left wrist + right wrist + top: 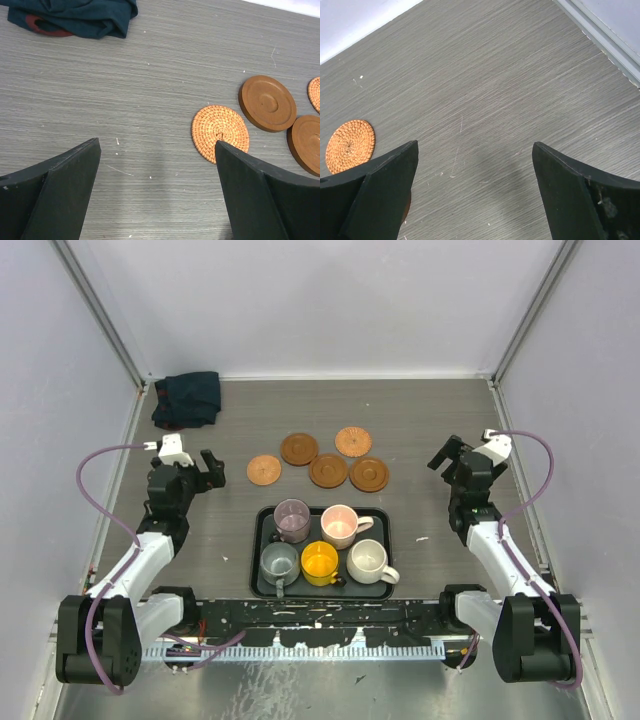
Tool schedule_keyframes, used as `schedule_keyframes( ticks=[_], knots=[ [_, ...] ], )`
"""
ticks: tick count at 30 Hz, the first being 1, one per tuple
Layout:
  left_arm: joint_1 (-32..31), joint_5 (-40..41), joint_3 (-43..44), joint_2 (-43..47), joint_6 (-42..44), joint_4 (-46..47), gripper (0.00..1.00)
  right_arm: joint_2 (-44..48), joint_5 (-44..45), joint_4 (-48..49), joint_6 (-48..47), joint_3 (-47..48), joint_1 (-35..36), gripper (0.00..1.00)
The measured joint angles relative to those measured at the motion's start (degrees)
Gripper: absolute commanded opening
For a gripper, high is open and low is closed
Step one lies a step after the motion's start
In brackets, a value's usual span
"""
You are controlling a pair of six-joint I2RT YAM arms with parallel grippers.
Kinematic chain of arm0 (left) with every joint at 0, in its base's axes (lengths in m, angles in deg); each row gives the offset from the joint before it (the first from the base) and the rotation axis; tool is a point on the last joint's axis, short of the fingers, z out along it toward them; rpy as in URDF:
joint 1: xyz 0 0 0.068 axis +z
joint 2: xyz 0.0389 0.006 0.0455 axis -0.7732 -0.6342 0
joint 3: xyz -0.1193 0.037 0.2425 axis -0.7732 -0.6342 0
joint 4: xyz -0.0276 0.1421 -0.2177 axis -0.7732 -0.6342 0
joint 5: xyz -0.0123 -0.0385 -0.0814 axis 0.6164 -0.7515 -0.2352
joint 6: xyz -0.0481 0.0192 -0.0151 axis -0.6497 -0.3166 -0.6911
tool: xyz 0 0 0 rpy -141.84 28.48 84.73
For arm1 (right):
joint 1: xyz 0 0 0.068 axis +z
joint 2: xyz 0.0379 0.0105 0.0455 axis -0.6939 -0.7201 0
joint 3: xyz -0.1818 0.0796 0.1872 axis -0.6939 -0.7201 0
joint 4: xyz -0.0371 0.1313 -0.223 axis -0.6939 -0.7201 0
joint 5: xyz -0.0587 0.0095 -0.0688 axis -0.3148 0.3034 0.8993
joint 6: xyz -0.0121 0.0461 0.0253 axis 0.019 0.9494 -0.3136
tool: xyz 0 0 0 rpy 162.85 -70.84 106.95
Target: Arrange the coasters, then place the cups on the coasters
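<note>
Several round brown coasters lie in a loose cluster on the table's middle: a woven orange one at the left, a dark one, another woven one, and two dark ones. Several cups stand on a black tray: purple, pink, grey-green, yellow, cream-white. My left gripper hangs open left of the cluster, the woven coaster just beyond its right finger. My right gripper is open over bare table, right of the coasters.
A crumpled dark blue cloth lies at the back left corner. Pale walls with metal rails enclose the table on three sides. The tray sits near the front edge between the two arm bases.
</note>
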Motion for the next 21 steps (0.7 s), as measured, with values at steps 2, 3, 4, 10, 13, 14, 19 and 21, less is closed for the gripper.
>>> schedule_keyframes(
  ticks=[2,3,4,10,13,14,19,21],
  knots=[
    [0.00,-0.17,0.00,0.00,0.00,-0.11,0.98,0.00,0.04,0.07,0.22,-0.17,0.00,1.00],
    [0.00,-0.24,0.00,0.00,0.00,-0.13,0.98,0.00,0.04,0.07,0.42,-0.33,0.00,1.00],
    [-0.02,-0.44,0.00,0.00,0.00,-0.13,0.98,-0.04,0.04,0.09,0.57,-0.48,0.00,1.00],
    [-0.22,-0.68,0.00,0.00,0.00,-0.22,0.98,-1.07,0.37,0.13,0.96,-0.74,0.00,1.00],
    [-0.22,-0.87,0.00,-0.20,-0.02,-0.31,0.98,-1.18,1.03,0.15,1.68,-0.76,0.00,1.00],
    [-0.28,-1.11,0.00,-0.37,-0.07,-0.31,0.98,-1.18,1.18,0.17,2.12,-0.76,0.00,1.00],
    [-1.01,-4.15,0.02,-0.50,-0.13,-0.44,0.98,-1.16,0.96,0.15,4.79,-0.76,0.00,1.00],
    [-1.57,-5.55,0.39,-0.81,-0.24,-1.03,0.98,-1.09,-0.35,0.17,5.01,-0.79,0.00,1.00]
  ],
)
